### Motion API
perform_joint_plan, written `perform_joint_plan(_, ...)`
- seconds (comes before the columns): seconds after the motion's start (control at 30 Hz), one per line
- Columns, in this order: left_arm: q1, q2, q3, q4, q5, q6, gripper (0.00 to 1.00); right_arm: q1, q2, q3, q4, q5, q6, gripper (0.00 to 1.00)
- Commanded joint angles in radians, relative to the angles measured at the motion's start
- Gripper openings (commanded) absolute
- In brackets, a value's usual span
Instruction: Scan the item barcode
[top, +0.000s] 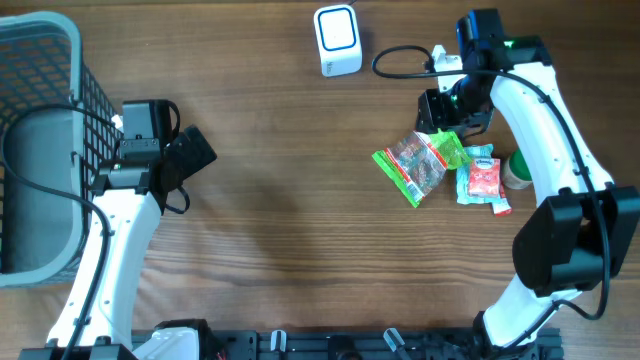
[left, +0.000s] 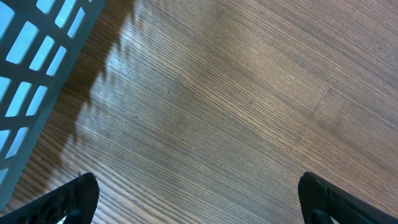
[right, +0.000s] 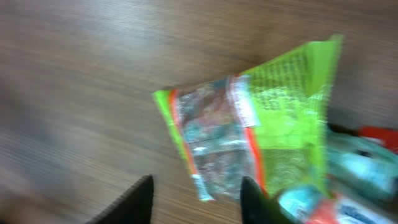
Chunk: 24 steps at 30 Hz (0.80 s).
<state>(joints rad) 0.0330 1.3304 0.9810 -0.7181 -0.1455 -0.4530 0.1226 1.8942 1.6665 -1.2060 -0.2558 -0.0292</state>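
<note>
Setting: you are at a robotics test bench dressed as a shop checkout.

Evidence:
- A wood-grain desk (top: 280, 200) has two robot arms based at its near edge, the left arm (top: 110, 250) and the right arm (top: 550, 130).
- A grey plastic shopping basket (top: 40, 40) with lattice walls stands at the desk's left side.
- A white barcode scanner (top: 337, 40) sits at the far edge.
- Packaged retail goods are clustered on the right: a green snack packet (top: 420, 160) and, beside it, a red-and-teal packet (top: 483, 180).

Your views end at the desk top, so the room beyond cannot be told.
</note>
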Motion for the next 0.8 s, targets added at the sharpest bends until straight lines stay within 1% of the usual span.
perform_joint_plan(0.0,0.005,-0.007,0.005,0.002,-0.013,0.005,1.0,0.014,-0.018,-0.074,0.036,-0.164,0.121,0.21)
perform_joint_plan(0.03,0.005,-0.007,0.005,0.002,-0.013,0.005,1.0,0.023,-0.018,-0.103,0.058,-0.163,0.156,0.16)
perform_joint_plan(0.07,0.005,-0.007,0.005,0.002,-0.013,0.005,1.0,0.032,-0.018,-0.135,0.09,-0.161,0.193,0.15)
perform_joint_plan(0.17,0.005,-0.007,0.005,0.002,-0.013,0.005,1.0,0.07,-0.018,-0.232,0.199,-0.151,0.219,0.12)
perform_joint_plan(0.2,0.005,-0.007,0.005,0.002,-0.013,0.005,1.0,0.081,-0.018,-0.256,0.226,-0.14,0.231,0.09)
perform_joint_plan(0.27,0.005,-0.007,0.005,0.002,-0.013,0.005,1.0,0.111,-0.018,-0.301,0.265,-0.058,0.278,0.06)
perform_joint_plan(0.33,0.005,-0.007,0.005,0.002,-0.013,0.005,1.0,0.137,-0.018,-0.32,0.261,0.072,0.298,0.05)
perform_joint_plan(0.43,0.005,-0.007,0.005,0.002,-0.013,0.004,1.0,0.156,-0.018,-0.32,0.225,0.176,0.298,0.05)
perform_joint_plan(0.53,0.005,-0.007,0.005,0.002,-0.013,0.004,1.0,0.16,-0.018,-0.32,0.199,0.199,0.285,0.05)
perform_joint_plan(0.67,0.005,-0.007,0.005,0.002,-0.013,0.005,1.0,0.159,-0.018,-0.32,0.156,0.278,0.283,0.05)
perform_joint_plan(0.77,0.005,-0.007,0.005,0.002,-0.013,0.005,1.0,0.16,-0.018,-0.32,0.175,0.208,0.283,0.05)
